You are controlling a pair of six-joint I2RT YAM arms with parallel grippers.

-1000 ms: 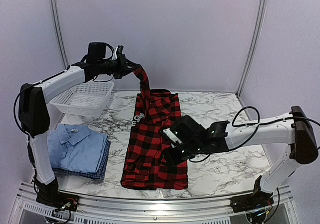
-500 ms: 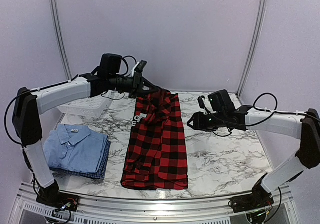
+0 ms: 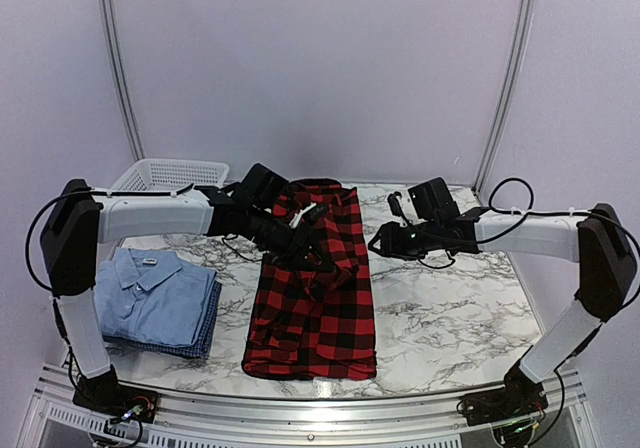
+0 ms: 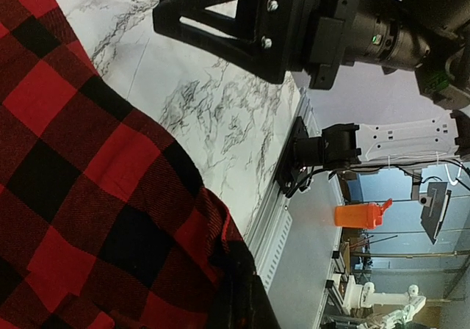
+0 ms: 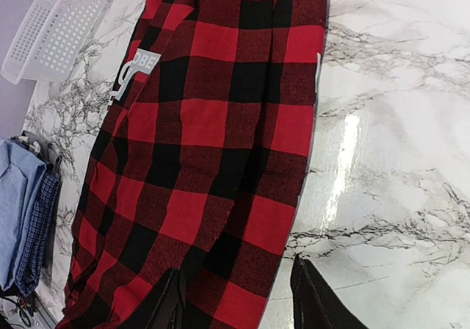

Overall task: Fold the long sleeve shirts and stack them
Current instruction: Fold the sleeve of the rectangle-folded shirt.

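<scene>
The plaid shirt [image 3: 315, 318] lies flat on the worktop [image 3: 450, 308]. The left jaws are clenched on a fold of its cloth, directly over its middle, so the left arm [image 3: 150, 213] is nearer. The right jaws are released and straddle the shirt's right edge. Its long axis runs ahead of them, with the bulk to their left.

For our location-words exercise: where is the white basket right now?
In the top view, the white basket sits at the far left of the table, behind the left arm, beyond the folded blue shirts.
</scene>
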